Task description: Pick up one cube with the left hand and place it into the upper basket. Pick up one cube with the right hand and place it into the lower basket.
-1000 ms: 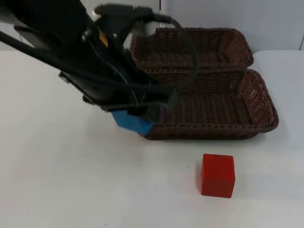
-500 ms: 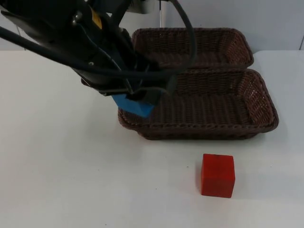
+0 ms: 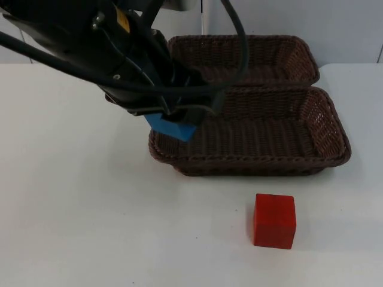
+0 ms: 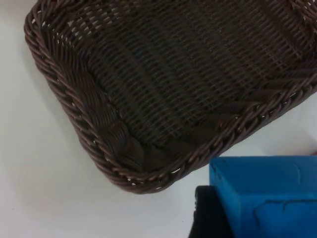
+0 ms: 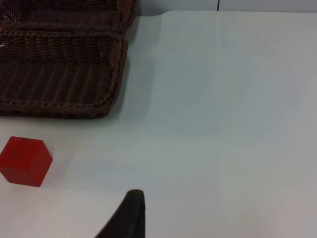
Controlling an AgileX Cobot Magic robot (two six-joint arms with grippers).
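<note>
Left gripper: closed on the blue cube, held above the left end of the lower basket, at its rim. In the left wrist view the blue cube sits against a black fingertip, with the corner of the lower basket just beyond it and white table showing between the cube and the rim. The left arm reaches in over the table from the upper left and hides part of both baskets' left ends.

Upper basket: brown wicker, oblong, at the far side of the table by the grey wall; its long side touches the lower basket.

Lower basket: brown wicker, oblong, nearer the camera than the upper one. It also shows in the right wrist view.

Red cube: standing on the table in front of the lower basket, apart from its rim, toward the right half. In the right wrist view the red cube lies near the basket corner.

Right gripper: waiting off to the side over bare table; one black fingertip shows in the right wrist view, and the fingers are apart.
</note>
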